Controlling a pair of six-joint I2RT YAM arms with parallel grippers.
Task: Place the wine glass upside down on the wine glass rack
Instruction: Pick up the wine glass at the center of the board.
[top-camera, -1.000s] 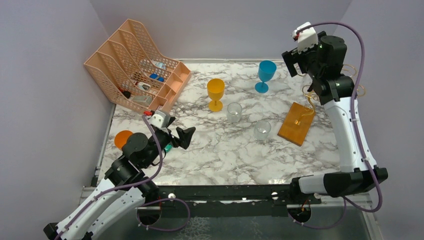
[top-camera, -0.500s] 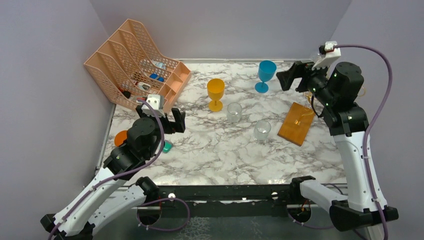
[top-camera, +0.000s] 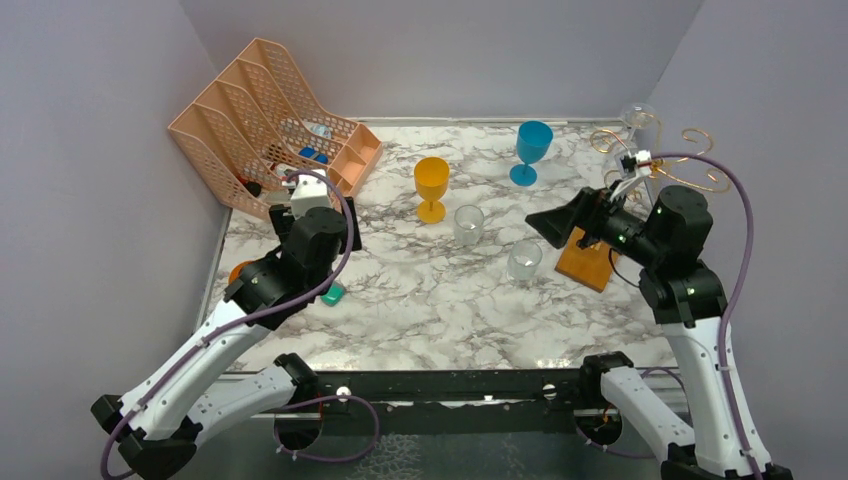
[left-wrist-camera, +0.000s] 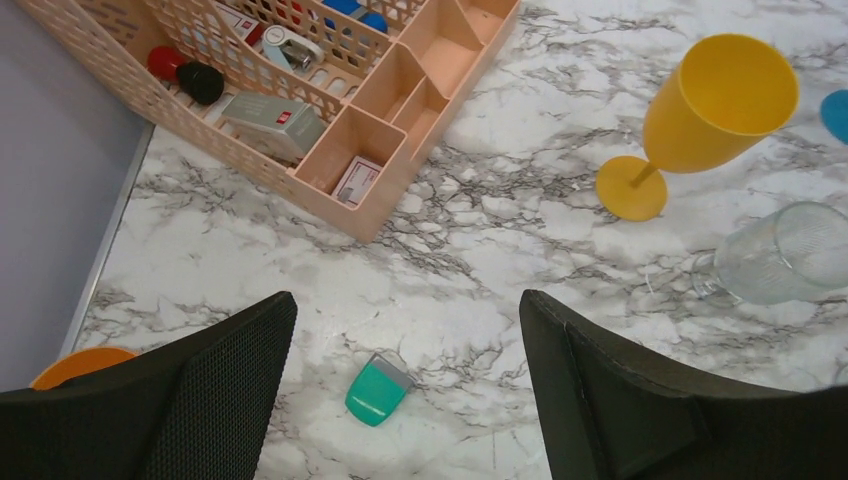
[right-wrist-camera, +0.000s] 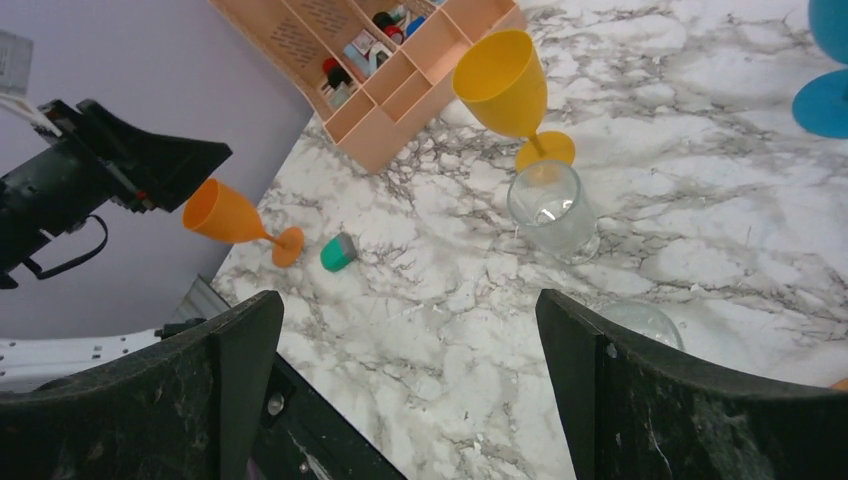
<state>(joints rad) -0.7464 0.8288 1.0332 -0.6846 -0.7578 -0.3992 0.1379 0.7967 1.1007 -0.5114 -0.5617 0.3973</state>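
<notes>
The wine glass rack (top-camera: 655, 165) stands at the right rear, its gold spiral arms above an orange-brown base (top-camera: 580, 268) that my right arm partly covers. A clear glass (top-camera: 638, 113) shows at the rack's top. A yellow wine glass (top-camera: 432, 186) (left-wrist-camera: 715, 110) (right-wrist-camera: 505, 80) and a blue one (top-camera: 532, 150) stand upright mid-table. An orange wine glass (right-wrist-camera: 232, 217) sits at the left edge. My right gripper (top-camera: 548, 226) (right-wrist-camera: 408, 300) is open and empty, left of the rack. My left gripper (left-wrist-camera: 405, 300) is open and empty over bare marble.
A peach mesh organiser (top-camera: 270, 130) holding small items fills the back left corner. Two clear glasses (top-camera: 468, 224) (top-camera: 523, 260) stand mid-table between the arms. A small teal object (top-camera: 333, 294) (left-wrist-camera: 378, 390) lies below my left gripper. Grey walls close in left, right and back.
My right arm has swung down and leftward from the back right, uncovering the rack's gold arms. My left wrist has turned and moved toward the organiser.
</notes>
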